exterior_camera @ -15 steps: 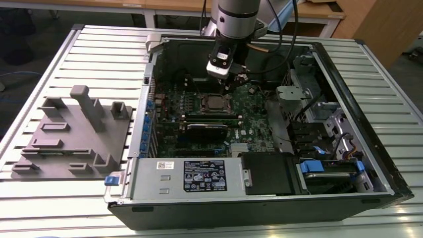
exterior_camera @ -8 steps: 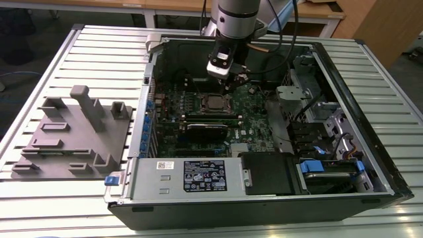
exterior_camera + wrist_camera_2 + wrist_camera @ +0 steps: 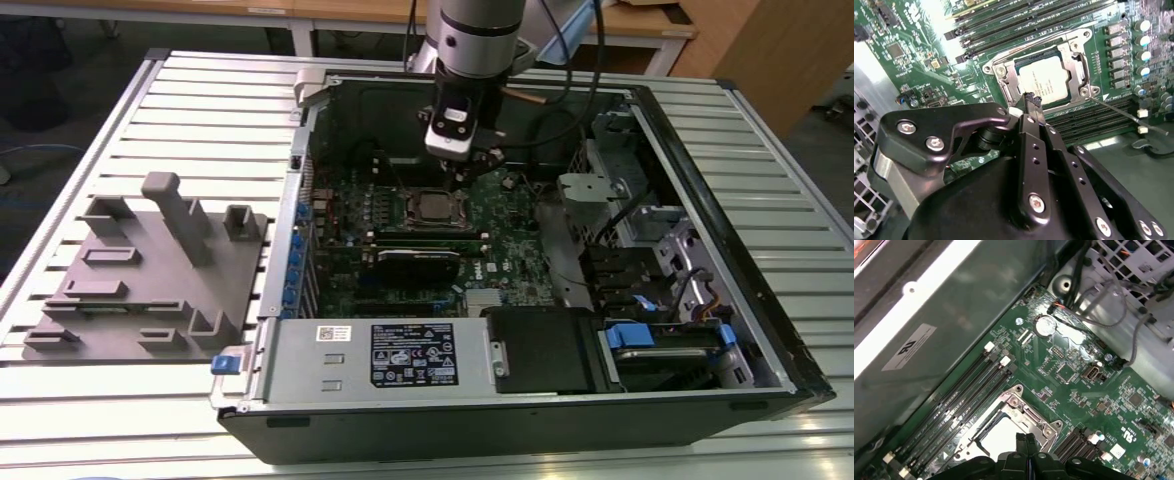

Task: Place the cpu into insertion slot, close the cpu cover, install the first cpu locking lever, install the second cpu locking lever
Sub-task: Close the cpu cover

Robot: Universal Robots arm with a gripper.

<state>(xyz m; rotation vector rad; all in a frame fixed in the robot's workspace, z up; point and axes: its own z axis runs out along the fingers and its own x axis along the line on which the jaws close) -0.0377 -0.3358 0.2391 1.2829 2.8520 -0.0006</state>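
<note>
Because the small silvery-grey square cpu (image 3: 1046, 80) already sits in the dark-framed insertion slot (image 3: 999, 70), mid-board on the green motherboard (image 3: 909, 55), with the grey metal cpu cover (image 3: 1075, 61) lowered over it — the black gripper (image 3: 1031, 101) hovers at the slot's edge, pinched shut, empty, apparently a narrow pusher.

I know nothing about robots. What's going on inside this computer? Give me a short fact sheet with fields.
Setting: open black computer case on a slatted metal table
Chip: silvery square cpu, seated in the insertion slot
Cover: grey metal cpu cover frame, lying flat around the chip
Lever: thin metal rod, jutting out from a socket corner
Gripper: black gripper, fingers together, tip by the socket's edge
</note>
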